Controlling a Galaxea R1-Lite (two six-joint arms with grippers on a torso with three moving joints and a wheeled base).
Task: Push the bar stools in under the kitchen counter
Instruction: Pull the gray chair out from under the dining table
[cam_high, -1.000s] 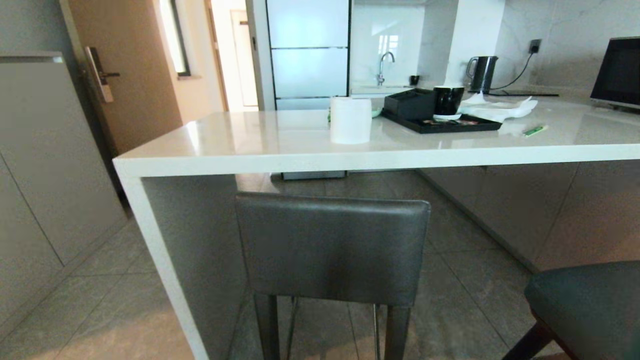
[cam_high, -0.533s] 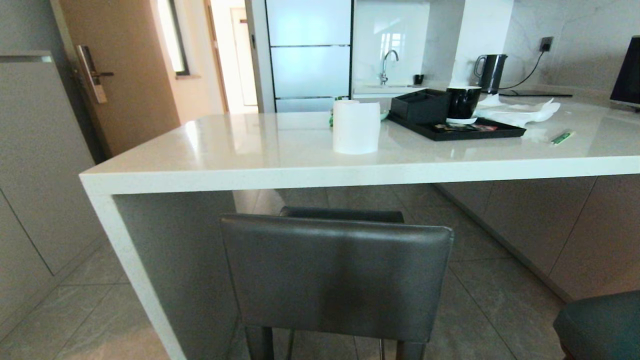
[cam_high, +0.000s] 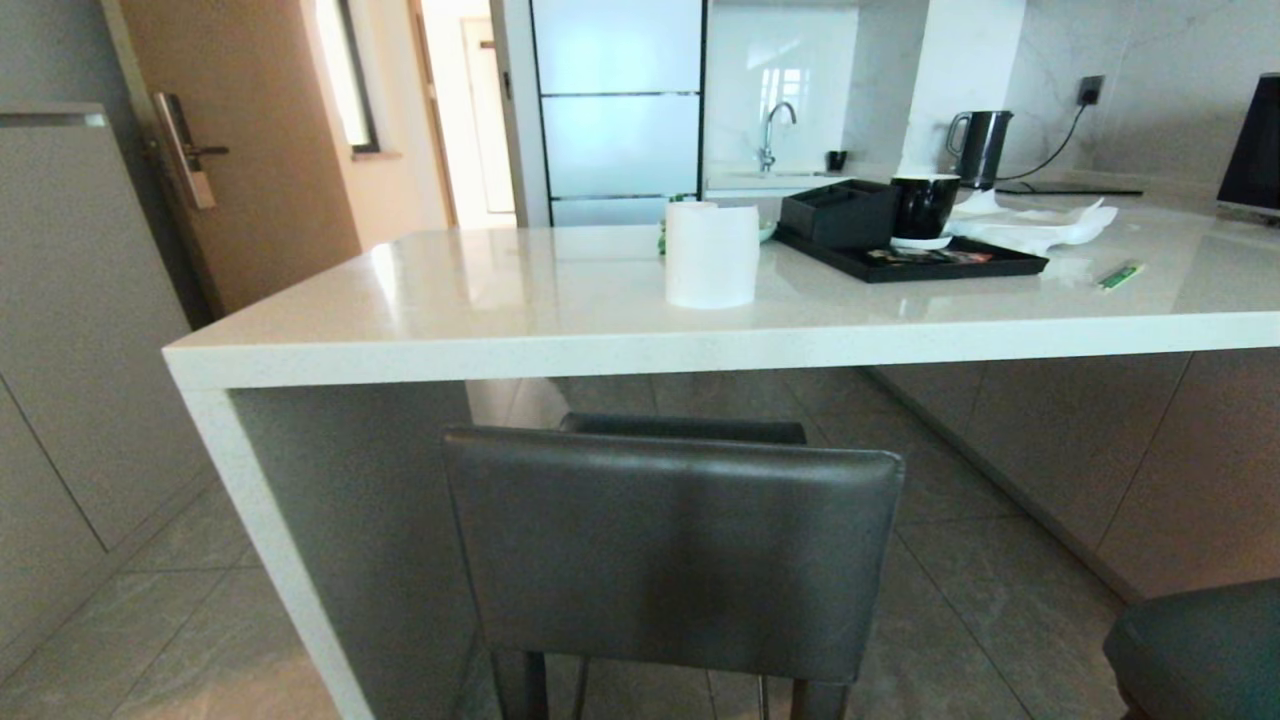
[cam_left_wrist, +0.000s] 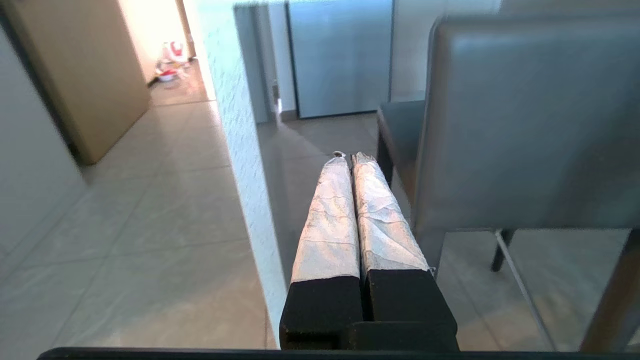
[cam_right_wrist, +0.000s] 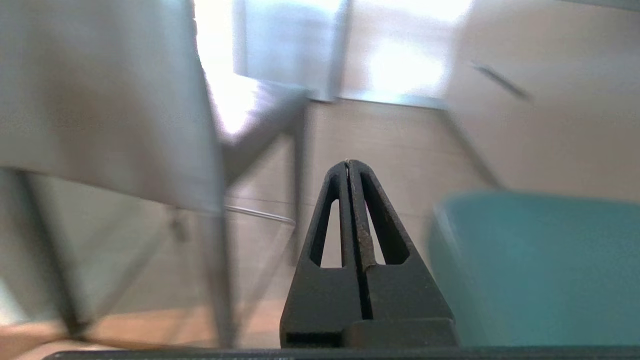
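Observation:
The square grey leather bar stool stands right before me, its back toward me and its seat reaching in under the white kitchen counter. Part of the teal bar stool shows at the lower right, out from the counter. Neither arm appears in the head view. My left gripper is shut and empty, low beside the grey stool's back and the counter's white side panel. My right gripper is shut and empty, between the grey stool and the teal stool.
On the counter stand a white paper roll, a black tray with a black box and mug, a kettle and a green pen. Grey cabinets line the left; a door lies beyond.
The whole head view has shifted: counter and grey stool now look closer and larger, and the teal stool has slid toward the lower right corner. Since half a second ago almost nothing differs.

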